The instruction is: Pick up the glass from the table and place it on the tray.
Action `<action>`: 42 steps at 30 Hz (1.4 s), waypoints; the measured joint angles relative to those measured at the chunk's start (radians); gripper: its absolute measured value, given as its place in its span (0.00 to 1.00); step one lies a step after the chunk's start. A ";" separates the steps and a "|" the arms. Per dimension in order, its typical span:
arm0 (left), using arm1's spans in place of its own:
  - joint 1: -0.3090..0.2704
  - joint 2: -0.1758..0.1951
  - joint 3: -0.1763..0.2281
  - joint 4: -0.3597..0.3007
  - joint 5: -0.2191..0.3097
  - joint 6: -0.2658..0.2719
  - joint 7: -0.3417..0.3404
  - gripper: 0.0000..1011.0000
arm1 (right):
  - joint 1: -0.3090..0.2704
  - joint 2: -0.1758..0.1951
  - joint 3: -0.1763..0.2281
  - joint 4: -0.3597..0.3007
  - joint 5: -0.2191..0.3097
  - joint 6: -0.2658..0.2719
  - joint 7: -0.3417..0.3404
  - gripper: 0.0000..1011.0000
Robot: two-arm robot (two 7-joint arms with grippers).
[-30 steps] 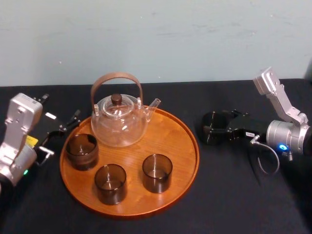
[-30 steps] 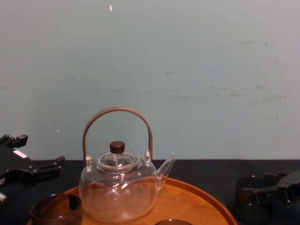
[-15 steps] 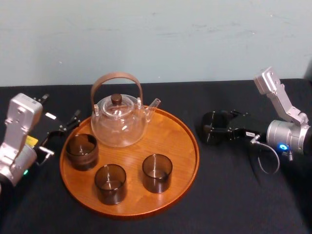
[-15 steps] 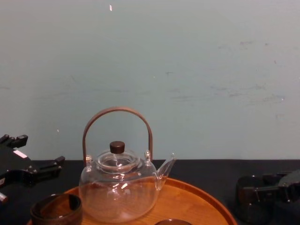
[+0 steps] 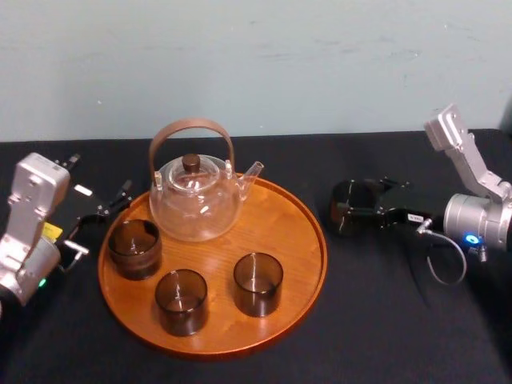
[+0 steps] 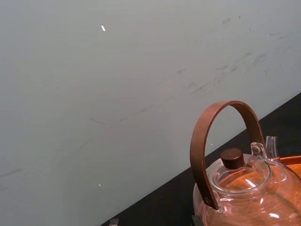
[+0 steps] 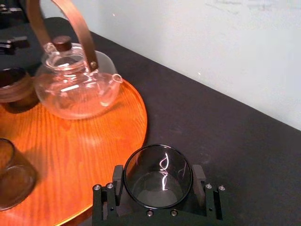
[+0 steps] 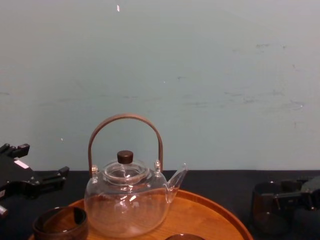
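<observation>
A dark smoked glass (image 7: pixel 157 176) stands upright over the black table (image 5: pixel 376 320), just right of the round orange-brown tray (image 5: pixel 284 232). My right gripper (image 7: pixel 157 181) reaches in from the right and is shut on the glass, with a black finger (image 7: pixel 200 176) pressed against each side of it. In the head view the glass (image 5: pixel 350 205) sits a short gap from the tray's rim. In the chest view it (image 8: pixel 265 210) shows at the lower right. My left gripper (image 5: pixel 100 210) hangs open above the table at the tray's left edge.
On the tray stand a clear glass teapot (image 5: pixel 196 200) with a brown arched handle at the back and three dark glasses (image 5: pixel 134 246) (image 5: pixel 182 300) (image 5: pixel 258 282) in front. The tray's right edge is bare wood. A pale wall runs behind the table.
My right gripper's fingers have closed in onto the glass, and the right arm with the glass has shifted slightly to the right. The left arm and the tray's contents have not moved.
</observation>
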 joint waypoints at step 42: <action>0.000 0.000 0.000 0.000 0.000 0.000 0.000 0.99 | 0.049 0.038 -0.103 -0.137 0.023 -0.001 0.070 0.89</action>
